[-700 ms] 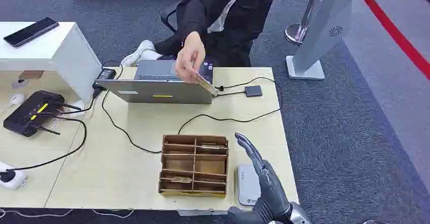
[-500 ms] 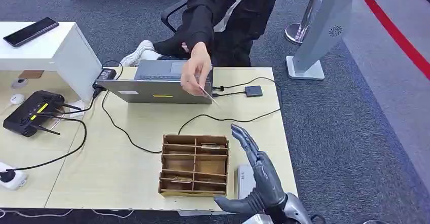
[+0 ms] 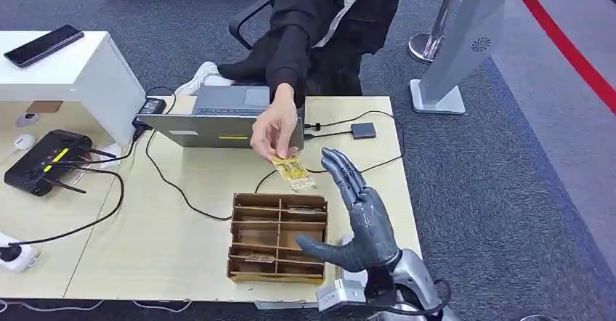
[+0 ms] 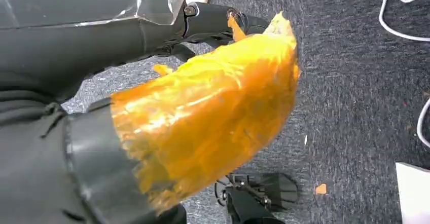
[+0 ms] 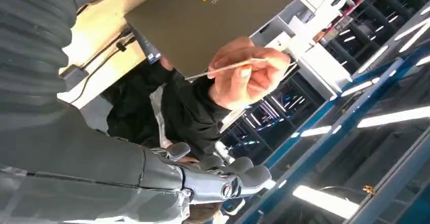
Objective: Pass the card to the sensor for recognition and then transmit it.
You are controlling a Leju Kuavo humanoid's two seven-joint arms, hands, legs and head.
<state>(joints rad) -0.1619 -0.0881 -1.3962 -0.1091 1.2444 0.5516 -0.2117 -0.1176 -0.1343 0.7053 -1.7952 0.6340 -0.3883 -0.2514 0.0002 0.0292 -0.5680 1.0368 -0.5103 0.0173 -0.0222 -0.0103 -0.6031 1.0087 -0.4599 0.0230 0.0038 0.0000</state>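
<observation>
- The grey open laptop (image 3: 221,118) sits by the far edge of the pale wooden tabletop (image 3: 181,219), in the same spot as before.
- The person's hand (image 3: 272,130) has come forward from the laptop. It now reaches out over the middle of the tabletop.
- The thin yellow patterned card (image 3: 293,172) is pinched in that hand, above the far rim of the brown cardboard box with small slots (image 3: 278,237).
- The robot's right hand (image 3: 357,216) has lifted up from the near edge. Its dark fingers are spread wide, thumb out, and it holds nothing. It is near the card but not touching it.
- I think the handover comes next. The scan is not done yet.
- The left hand (image 4: 101,26) is down by the floor. I cannot tell how its fingers lie.
</observation>
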